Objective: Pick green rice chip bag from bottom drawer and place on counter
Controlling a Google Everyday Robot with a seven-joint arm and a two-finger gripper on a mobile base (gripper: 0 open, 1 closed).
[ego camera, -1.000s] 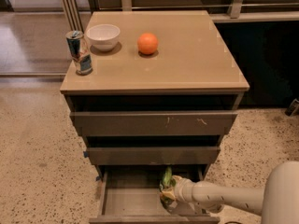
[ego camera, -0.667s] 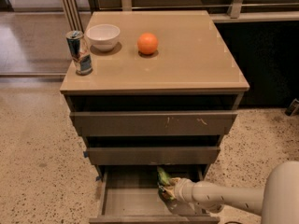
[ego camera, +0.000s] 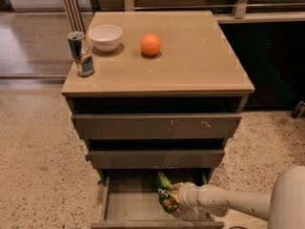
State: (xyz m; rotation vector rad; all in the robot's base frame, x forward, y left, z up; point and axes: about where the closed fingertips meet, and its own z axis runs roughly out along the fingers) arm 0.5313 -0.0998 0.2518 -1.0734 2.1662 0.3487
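Observation:
The green rice chip bag [ego camera: 165, 194] stands tilted inside the open bottom drawer [ego camera: 124, 206], near its right side. My gripper [ego camera: 175, 195] reaches in from the lower right on a white arm [ego camera: 228, 203] and is shut on the bag's right side. The bag's top leans up and to the left, just under the middle drawer's front. The counter [ego camera: 190, 56] is the beige top of the cabinet above.
On the counter stand a silver-blue drink can [ego camera: 81, 53] at the left edge, a white bowl [ego camera: 105, 36] and an orange [ego camera: 150, 44]. The two upper drawers [ego camera: 157, 126] stick out slightly above the bottom one. Speckled floor surrounds the cabinet.
The bag's top has tilted further left.

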